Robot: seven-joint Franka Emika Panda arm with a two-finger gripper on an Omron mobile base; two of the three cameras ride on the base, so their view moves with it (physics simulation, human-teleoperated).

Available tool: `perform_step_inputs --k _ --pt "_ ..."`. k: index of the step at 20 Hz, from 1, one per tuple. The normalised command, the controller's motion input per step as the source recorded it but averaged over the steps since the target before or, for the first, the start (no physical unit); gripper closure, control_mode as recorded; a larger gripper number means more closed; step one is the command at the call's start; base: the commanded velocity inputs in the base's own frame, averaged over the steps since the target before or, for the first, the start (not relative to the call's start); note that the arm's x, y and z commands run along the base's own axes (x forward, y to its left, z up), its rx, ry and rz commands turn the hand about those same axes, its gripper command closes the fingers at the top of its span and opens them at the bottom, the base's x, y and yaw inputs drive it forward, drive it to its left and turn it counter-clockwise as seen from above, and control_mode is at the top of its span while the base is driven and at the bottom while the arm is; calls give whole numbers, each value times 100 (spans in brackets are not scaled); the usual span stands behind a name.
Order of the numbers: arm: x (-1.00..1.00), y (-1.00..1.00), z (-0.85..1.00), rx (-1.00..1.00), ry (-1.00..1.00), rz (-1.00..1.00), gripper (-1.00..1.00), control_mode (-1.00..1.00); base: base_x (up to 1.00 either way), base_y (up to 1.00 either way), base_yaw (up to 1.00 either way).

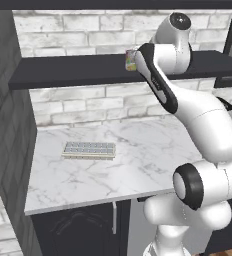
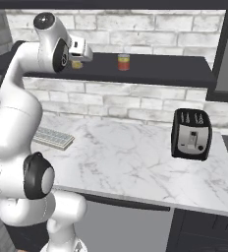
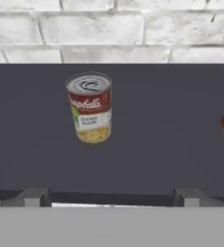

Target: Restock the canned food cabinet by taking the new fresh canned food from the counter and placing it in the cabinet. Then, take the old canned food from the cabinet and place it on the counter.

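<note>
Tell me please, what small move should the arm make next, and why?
Probably move the open claw forward and slightly left over the cabinet until its fingers stand on both sides of the old canned food. That can stands upright, left of the claw's centre, still apart from the fingertips. The new fresh canned food already stands on the shelf.
</note>
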Motion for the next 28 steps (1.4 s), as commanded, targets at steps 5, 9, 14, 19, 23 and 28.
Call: perform_step_inputs --k 5,9,14,19,23,28 --pt "18 40 -16 0 0 5 -100 -100 0 0 0" --pt "33 13 -24 0 0 2 -100 -100 0 0 0" --pt "36 0 -21 0 0 0 -100 -100 0 0 0" --pt "31 0 -9 0 0 0 -100 -100 0 0 0" --pt "26 0 -2 0 0 0 -100 -100 0 0 0" --pt "26 0 -1 0 0 0 -100 -100 0 0 0"
